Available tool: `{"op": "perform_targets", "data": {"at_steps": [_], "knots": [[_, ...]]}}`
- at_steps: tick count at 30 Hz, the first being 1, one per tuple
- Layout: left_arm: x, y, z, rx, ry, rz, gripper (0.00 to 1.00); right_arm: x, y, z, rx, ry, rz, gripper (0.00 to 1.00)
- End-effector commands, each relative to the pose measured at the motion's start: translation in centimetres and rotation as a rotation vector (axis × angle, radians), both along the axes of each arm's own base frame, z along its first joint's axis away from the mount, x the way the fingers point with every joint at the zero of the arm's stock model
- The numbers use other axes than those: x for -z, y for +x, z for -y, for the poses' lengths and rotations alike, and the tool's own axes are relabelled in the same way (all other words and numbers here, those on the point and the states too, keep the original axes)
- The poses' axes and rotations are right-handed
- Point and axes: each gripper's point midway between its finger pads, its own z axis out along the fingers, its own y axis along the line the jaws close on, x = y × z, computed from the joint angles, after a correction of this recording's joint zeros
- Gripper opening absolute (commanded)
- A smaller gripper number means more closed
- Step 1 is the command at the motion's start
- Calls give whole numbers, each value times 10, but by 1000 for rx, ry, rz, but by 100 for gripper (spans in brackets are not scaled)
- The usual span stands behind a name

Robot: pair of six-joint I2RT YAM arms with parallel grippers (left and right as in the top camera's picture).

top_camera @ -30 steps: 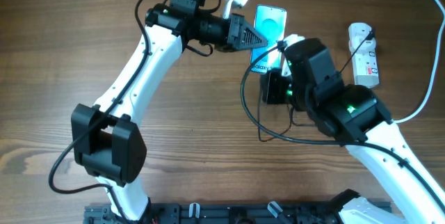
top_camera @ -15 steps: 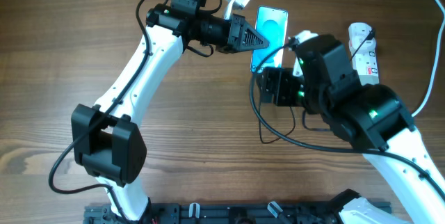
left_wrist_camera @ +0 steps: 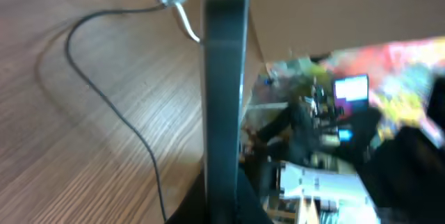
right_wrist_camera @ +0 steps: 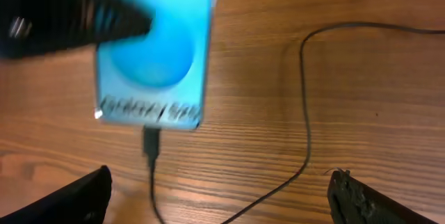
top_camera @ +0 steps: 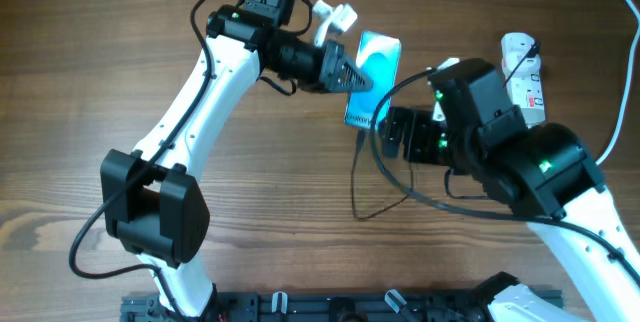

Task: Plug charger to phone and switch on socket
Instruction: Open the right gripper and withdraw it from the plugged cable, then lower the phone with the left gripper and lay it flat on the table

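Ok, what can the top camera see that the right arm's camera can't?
Only overhead: the socket and the whole left arm. Closer up in right wrist: the charger plug tip, clearly at the phone's short edge, and the right gripper wide open. Both: the phone, pinched by the left gripper, and the charger's black cable.

You have a brown wood-grain table (top_camera: 80,82) carrying the white socket (top_camera: 524,80) near its right edge, with the charger (right_wrist_camera: 304,113) cable looped mid-table.
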Motion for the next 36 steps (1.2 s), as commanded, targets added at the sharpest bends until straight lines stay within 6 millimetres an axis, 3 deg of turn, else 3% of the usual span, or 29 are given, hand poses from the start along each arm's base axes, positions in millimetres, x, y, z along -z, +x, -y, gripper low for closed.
{"op": "perform_targets", "data": {"at_steps": [1, 7, 15, 24, 28, 36], "knots": [[-37, -18, 2, 148, -202, 196, 4, -19, 5, 20, 104, 61, 33, 100], [-50, -19, 5, 197, -300, 297, 4, -13, 2, 42, 62, 41, -4, 100], [-47, -16, 4, 181, -276, 286, 4, -11, 1, 44, 71, 40, -13, 100], [32, 37, -23, -234, 260, -4, 4, -11, -1, 39, 76, 80, -35, 100], [50, 51, -23, -300, 292, -58, 4, -12, -5, 33, 52, 107, -52, 100], [113, 65, -28, -333, 408, -140, 4, -10, -9, 33, 50, 108, -68, 100]]}}
